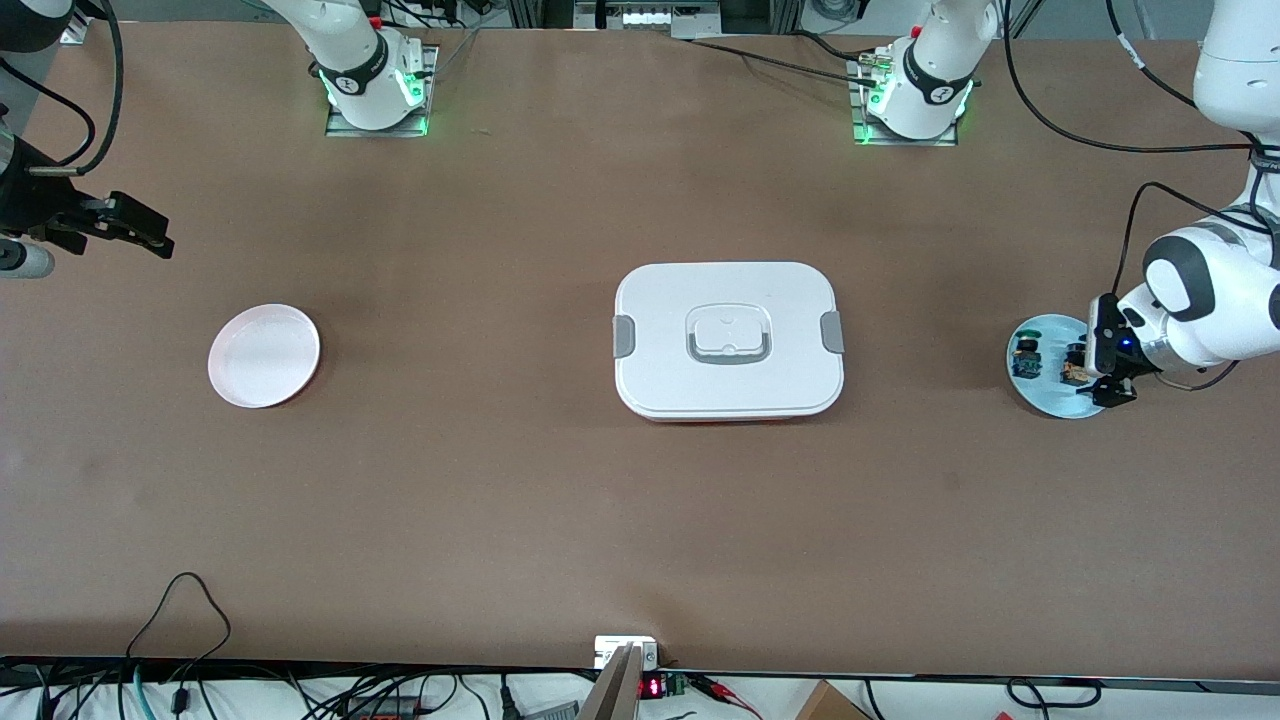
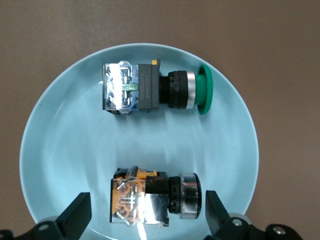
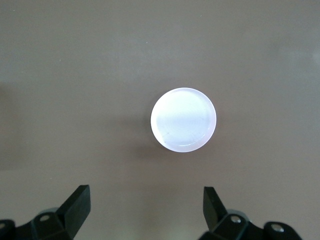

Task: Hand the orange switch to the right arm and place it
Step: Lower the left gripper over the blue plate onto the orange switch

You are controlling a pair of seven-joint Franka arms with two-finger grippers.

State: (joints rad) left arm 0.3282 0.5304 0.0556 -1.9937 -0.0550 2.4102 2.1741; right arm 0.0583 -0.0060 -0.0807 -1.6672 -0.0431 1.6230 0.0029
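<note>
Orange switch (image 2: pixel 155 196) between wide left pincer (image 2: pixel 145 212) fingers — right pincer (image 3: pixel 145 207) wide; waiting

- You see two white arms with black joint bands: the left arm (image 1: pixel 1215 290) and the right arm (image 1: pixel 350 50).
- Your bases glow green; black cables trail along them.
- Black two-finger grippers: left gripper (image 1: pixel 1110 385), right gripper (image 1: pixel 135 228).

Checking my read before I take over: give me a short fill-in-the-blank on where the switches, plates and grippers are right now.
1. The orange switch lies on the ____ plate beside the green-capped switch.
2. The left gripper is over the orange switch with its fingers ____.
3. The pink plate holds ____.
4. The open right gripper hangs over the ____ arm's end of the table.

Missing words: blue; open; nothing; right
</note>
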